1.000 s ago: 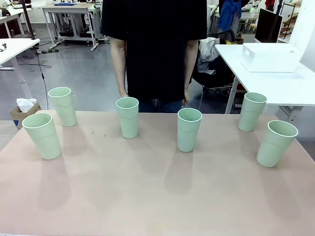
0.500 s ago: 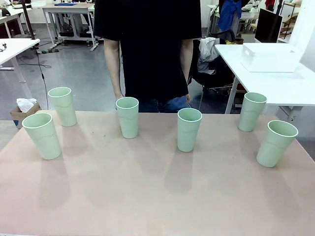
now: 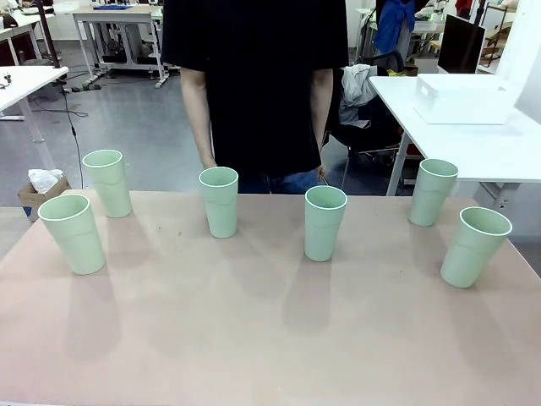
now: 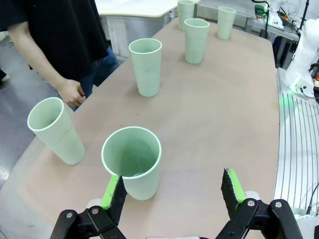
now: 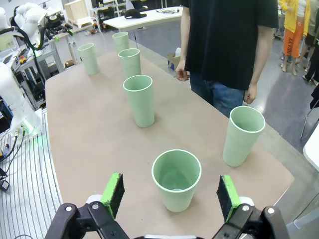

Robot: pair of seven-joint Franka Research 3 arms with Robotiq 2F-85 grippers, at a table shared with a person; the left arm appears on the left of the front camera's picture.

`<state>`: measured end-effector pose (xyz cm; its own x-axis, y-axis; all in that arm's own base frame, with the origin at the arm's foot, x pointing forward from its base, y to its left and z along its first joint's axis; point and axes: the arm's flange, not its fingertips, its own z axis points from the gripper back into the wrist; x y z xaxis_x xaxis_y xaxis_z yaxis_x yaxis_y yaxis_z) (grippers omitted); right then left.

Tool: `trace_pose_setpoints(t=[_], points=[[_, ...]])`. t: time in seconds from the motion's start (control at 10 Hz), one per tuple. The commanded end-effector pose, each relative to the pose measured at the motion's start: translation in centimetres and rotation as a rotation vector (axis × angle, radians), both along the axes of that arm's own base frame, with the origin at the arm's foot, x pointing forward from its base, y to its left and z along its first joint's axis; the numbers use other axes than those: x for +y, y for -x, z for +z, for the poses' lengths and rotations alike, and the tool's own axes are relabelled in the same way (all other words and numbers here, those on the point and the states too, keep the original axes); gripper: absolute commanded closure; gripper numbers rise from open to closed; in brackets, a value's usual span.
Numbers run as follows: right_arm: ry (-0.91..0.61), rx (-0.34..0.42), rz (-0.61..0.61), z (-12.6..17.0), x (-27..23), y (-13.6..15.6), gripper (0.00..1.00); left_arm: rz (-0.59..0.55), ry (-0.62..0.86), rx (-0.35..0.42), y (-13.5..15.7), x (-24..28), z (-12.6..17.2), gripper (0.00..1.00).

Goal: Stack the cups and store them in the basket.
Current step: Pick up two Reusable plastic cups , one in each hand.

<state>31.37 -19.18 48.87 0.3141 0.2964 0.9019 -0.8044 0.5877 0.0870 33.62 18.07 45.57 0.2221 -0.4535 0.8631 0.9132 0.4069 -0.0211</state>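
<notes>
Six cups point(image 3: 325, 222) stand upright and apart in a loose row across the worktop point(image 3: 254, 338). The basket point(image 3: 465, 100) sits on a side worktop point(image 3: 507, 156) off to the right. The left pincer point(image 4: 172, 186) hovers wide and empty, angled down over an end cup point(image 4: 132, 162). The right pincer point(image 5: 171, 193) hangs equally wide over the opposite end cup point(image 5: 177, 174). A person point(image 3: 254, 85) stands across the worktop, arms hanging, hand point(image 5: 249, 94) loosely curled.

Six pale green cups point(image 3: 325, 222), upright, unstacked, apart
</notes>
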Motion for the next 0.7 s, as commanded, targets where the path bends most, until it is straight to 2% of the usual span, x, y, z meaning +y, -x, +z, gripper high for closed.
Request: trace_pose_setpoints(t=[0.0, 0.3, 0.4, 0.6], points=[[-0.011, -0.018, 0.002, 0.2, 0.0, -0.2, 0.00, -0.006, 0.010, -0.008, 0.1, -0.1, 0.0, 0.00], [0.000, 0.000, 0.000, 0.0, 0.0, 0.0, 0.00, 0.000, 0.000, 0.000, 0.0, 0.0, 0.0, 0.00], [-0.011, 0.046, 0.077, 0.1, -0.8, -2.7, 0.00, -0.037, 0.026, 0.022, -1.9, 1.2, 0.0, 0.00], [-0.015, 0.092, 0.179, 0.1, -2.6, -7.0, 0.00, -0.100, 0.033, 0.012, -5.6, 3.8, 0.0, 0.00]])
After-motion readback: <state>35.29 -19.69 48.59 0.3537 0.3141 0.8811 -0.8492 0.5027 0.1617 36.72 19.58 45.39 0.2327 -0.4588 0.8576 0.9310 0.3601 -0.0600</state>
